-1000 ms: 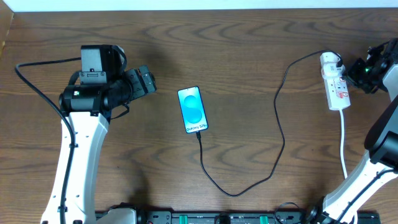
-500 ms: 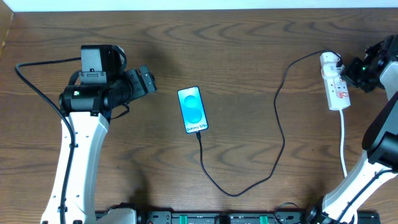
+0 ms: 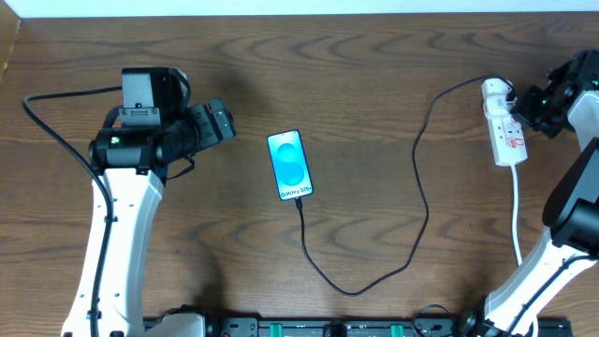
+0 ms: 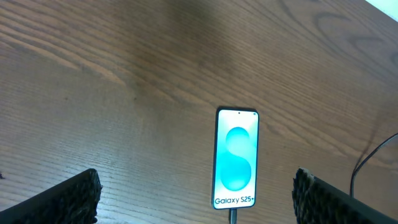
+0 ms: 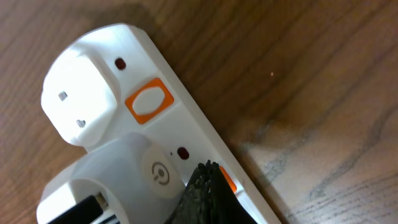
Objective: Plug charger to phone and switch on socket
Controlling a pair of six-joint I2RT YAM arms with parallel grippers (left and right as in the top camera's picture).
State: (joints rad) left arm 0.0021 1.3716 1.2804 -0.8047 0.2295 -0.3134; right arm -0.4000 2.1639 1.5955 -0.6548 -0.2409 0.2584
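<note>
Table: dark brown wood grain (image 3: 374, 75) is filling pretty much every view, with a thin pale strip running along the far edge in the overhead shot.
Phone: it's lying flat near the middle of the table (image 3: 289, 165), slim with a black frame. The screen is glowing bright blue with lighter round blobs, and it's showing "Galaxy S25" in dark letters near the bottom edge (image 4: 236, 158).
Charger: a thin black cable (image 3: 423, 187) is running from the bottom of the phone, looping toward the near edge, then climbing up to the right. Its white plug (image 5: 137, 177) is sitting in the top end of the socket.
Socket: a narrow white power strip (image 3: 506, 131) is lying at the far right, well apart from the phone, with its white cord trailing toward the near edge. Up close it's showing an orange switch (image 5: 148, 99) and small dark red dots.
Left gripper: it's hovering left of the phone (image 3: 220, 122) with its fingers (image 4: 68, 199) spread wide, holding nothing.
Right gripper: it's hanging right at the socket (image 3: 532, 103), fingers pinched together into one dark tip (image 5: 207, 180) over a second orange switch. Can't tell if it's actually touching.
</note>
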